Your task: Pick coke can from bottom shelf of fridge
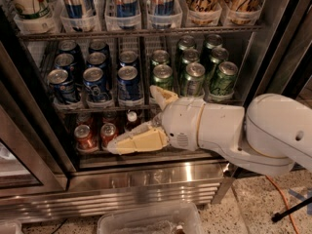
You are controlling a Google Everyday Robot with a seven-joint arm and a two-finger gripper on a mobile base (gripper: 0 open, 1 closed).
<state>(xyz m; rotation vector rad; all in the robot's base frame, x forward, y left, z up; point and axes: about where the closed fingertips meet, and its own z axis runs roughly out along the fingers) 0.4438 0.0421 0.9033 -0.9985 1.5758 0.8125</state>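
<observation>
The claw (132, 121) gapes open at the bottom shelf (90, 153) — perhaps touching a coke can (107, 132).

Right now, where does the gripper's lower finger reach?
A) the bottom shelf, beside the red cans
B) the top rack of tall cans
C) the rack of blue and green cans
A: the open gripper hangs before the bottom shelf, and its lower finger lies beside a red coke can.
</observation>
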